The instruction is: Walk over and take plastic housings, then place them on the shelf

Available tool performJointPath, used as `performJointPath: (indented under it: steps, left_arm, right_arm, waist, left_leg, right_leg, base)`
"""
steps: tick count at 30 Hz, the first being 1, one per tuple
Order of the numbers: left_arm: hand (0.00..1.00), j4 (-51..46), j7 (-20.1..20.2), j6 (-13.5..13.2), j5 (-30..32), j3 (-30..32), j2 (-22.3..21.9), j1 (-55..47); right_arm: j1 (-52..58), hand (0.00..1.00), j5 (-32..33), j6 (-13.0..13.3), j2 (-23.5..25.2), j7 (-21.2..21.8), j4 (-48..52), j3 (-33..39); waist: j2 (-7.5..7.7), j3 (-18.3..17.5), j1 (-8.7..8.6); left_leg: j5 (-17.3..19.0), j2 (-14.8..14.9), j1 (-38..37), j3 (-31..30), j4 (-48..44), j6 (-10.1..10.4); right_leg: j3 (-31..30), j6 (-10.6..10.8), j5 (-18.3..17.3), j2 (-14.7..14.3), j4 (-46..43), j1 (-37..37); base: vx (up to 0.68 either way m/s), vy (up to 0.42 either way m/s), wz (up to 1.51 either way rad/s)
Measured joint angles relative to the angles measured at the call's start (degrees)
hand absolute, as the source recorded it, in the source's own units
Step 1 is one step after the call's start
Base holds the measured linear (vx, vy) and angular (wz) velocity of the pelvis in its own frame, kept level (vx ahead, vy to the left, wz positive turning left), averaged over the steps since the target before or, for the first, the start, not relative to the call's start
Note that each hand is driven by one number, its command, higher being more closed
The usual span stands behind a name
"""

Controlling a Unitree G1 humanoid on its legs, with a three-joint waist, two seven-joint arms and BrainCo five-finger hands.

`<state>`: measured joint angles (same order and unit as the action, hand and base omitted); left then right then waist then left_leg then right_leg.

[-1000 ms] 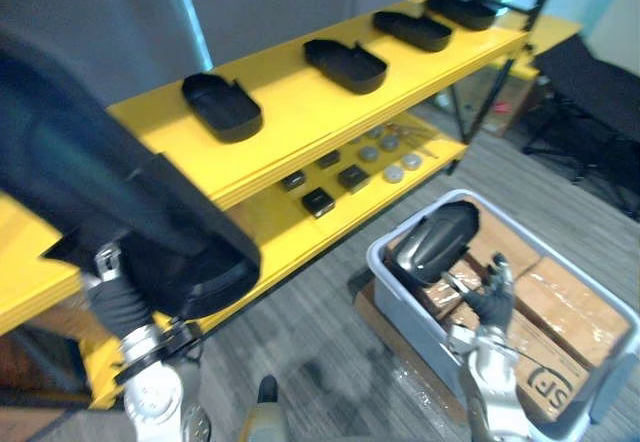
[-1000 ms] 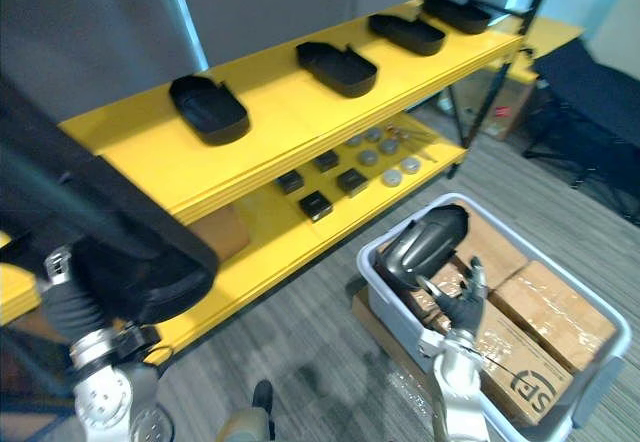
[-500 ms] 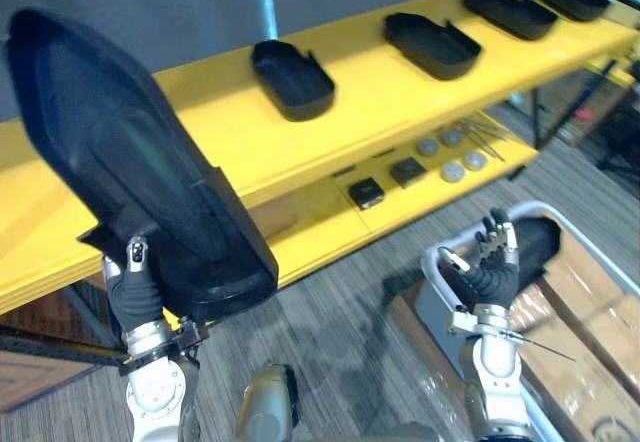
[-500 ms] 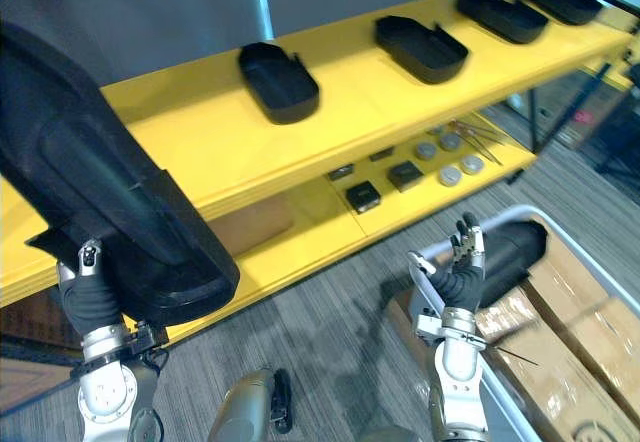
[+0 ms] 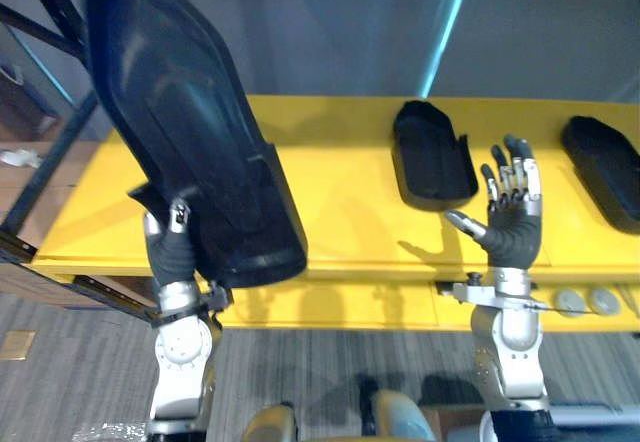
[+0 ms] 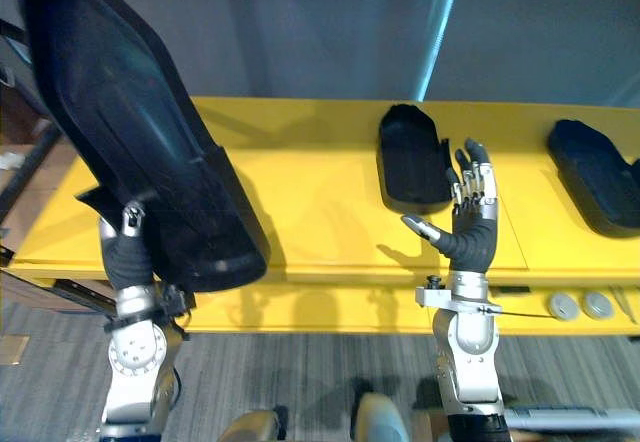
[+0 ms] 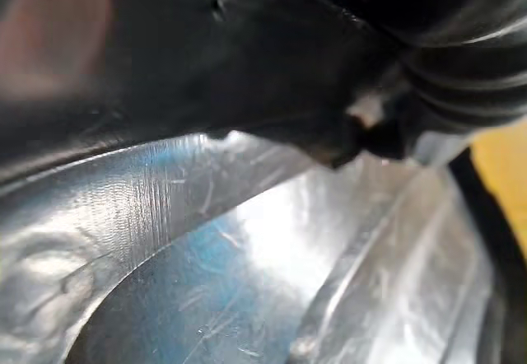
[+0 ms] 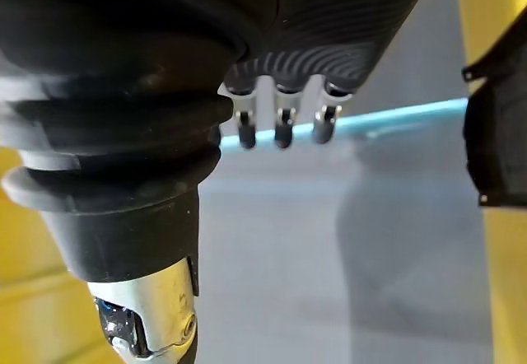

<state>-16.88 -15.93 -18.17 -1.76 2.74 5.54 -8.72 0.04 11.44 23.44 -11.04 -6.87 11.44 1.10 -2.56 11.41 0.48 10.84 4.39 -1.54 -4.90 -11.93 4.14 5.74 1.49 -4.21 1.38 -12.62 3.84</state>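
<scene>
My left hand (image 5: 170, 252) holds a large black plastic housing (image 5: 190, 132) upright by its lower edge, thumb pinched over the rim, in front of the yellow shelf's top board (image 5: 340, 212). The left wrist view shows that housing's glossy inner wall (image 7: 206, 249) from very close. My right hand (image 5: 512, 227) stands raised and open with straight fingers (image 8: 282, 125), empty, before the shelf's front edge. Just behind it a smaller black housing (image 5: 430, 157) lies on the board. Another housing (image 5: 605, 167) lies at the far right.
A black shelf post (image 5: 50, 7) slants across the upper left. Two round silver discs (image 5: 588, 302) lie on the lower shelf at the right. A grey wall with a cyan strip (image 5: 445, 22) stands behind the shelf. Grey carpet (image 5: 80, 362) lies below.
The camera has swung to face the shelf, and the tote bin has almost left the picture. My right hand has risen, open, before the shelf edge. My left hand keeps the housing.
</scene>
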Motion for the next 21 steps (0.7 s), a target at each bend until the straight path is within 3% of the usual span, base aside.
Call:
performJointPath:
  steps: [3,8,9,10,12,13,14,16,19,21]
  left_arm:
    - [1.0,0.0,2.0,-0.1,-0.1,-0.3,0.0,0.3]
    - [1.0,0.1,2.6,-0.1,-0.5,-0.5,0.0,0.9]
    - [1.0,0.1,2.6,-0.2,-0.4,-0.6,0.4,0.9]
    - [1.0,0.2,2.6,-0.2,0.2,-0.5,0.8,0.9]
    - [1.0,0.2,2.6,-0.2,0.7,-0.6,0.8,1.2]
    - [1.0,0.2,2.6,0.3,1.5,-0.6,0.9,2.0]
    - [1.0,0.4,2.6,0.6,2.2,-0.3,1.5,2.9]
    - [1.0,0.9,2.7,3.0,3.0,0.6,5.1,5.6]
    - [1.0,1.5,3.3,7.5,3.2,2.4,8.6,7.7]
    - [1.0,3.0,4.4,12.2,2.1,3.5,10.4,9.8]
  right_arm:
    - [2.1,0.0,-1.4,-0.9,0.4,-1.9,0.0,2.5]
    - [3.9,0.0,-4.1,-1.2,0.5,-5.1,1.1,8.7]
    - [3.5,0.0,-4.3,-1.0,0.6,-5.6,1.7,10.0]
    - [3.0,0.0,-4.3,-0.7,0.3,-5.6,1.7,10.9]
    - [2.8,0.0,-4.0,-0.3,-0.9,-5.7,2.0,11.4]
    - [3.2,0.0,-3.7,-0.1,-1.4,-5.6,3.2,12.1]
    - [3.5,0.0,-3.7,0.0,-0.8,-5.6,3.5,12.5]
    - [5.2,0.0,-3.4,0.0,-0.2,-5.3,5.7,12.9]
    - [6.9,0.0,-2.7,0.2,0.7,-3.4,8.3,13.5]
    - [8.3,0.0,-2.7,0.1,1.4,-1.6,9.4,13.4]
  waist:
    - [0.03,0.0,-1.29]
    - [1.07,0.6,-2.05]
    - [1.35,0.9,-2.75]
    - [0.86,0.7,-3.18]
    - [-0.46,0.3,-4.41]
    - [-1.53,0.0,-4.6]
    - [-1.17,0.3,-4.63]
    - [0.3,1.1,-6.03]
    - [0.9,0.8,-6.54]
    - [1.37,0.5,-7.29]
  left_leg:
    - [-1.5,-0.3,-0.4,6.9,0.3,-0.4]
    - [-2.2,-3.6,2.0,6.9,-6.8,1.0]
    - [-0.2,-2.5,3.1,7.7,-8.9,-1.6]
    - [-0.3,0.4,2.8,8.4,-8.6,-1.4]
    - [-0.1,2.8,1.8,8.4,-6.3,-0.3]
    - [2.2,2.7,1.2,8.9,-3.9,2.8]
    - [2.3,1.7,1.2,10.0,-4.1,2.6]
    - [2.4,-1.2,1.1,12.3,-4.0,0.8]
    - [2.0,-2.5,0.6,14.2,-2.9,-0.1]
    - [1.9,-3.1,0.6,14.3,-2.3,-0.2]
  right_leg:
    - [1.1,-0.1,-0.1,1.5,0.7,-1.4]
    - [-1.3,0.4,-0.8,5.3,0.7,-2.0]
    - [-2.3,0.8,-1.0,5.7,0.1,-1.6]
    - [-3.7,1.5,-2.2,5.4,-1.8,-0.2]
    - [-6.1,3.4,-3.5,5.4,-4.5,2.0]
    - [-7.9,4.4,-3.4,5.7,-5.5,3.5]
    - [-8.9,5.0,-3.0,6.7,-5.5,3.8]
    - [-10.8,7.4,0.4,9.3,-1.2,2.7]
    - [-11.0,7.4,3.8,10.8,4.3,0.9]
    - [-10.6,8.6,5.8,11.4,7.0,-0.2]
  base:
    - [0.06,0.008,0.23]
    - [-0.03,0.097,-0.13]
    - [-0.14,0.159,-0.38]
    - [-0.18,0.206,-0.49]
    - [-0.14,0.292,-0.62]
    - [-0.08,0.349,-0.61]
    - [-0.06,0.333,-0.59]
    - [-0.06,0.298,-0.37]
    - [0.02,0.247,-0.22]
    - [0.07,0.066,0.02]
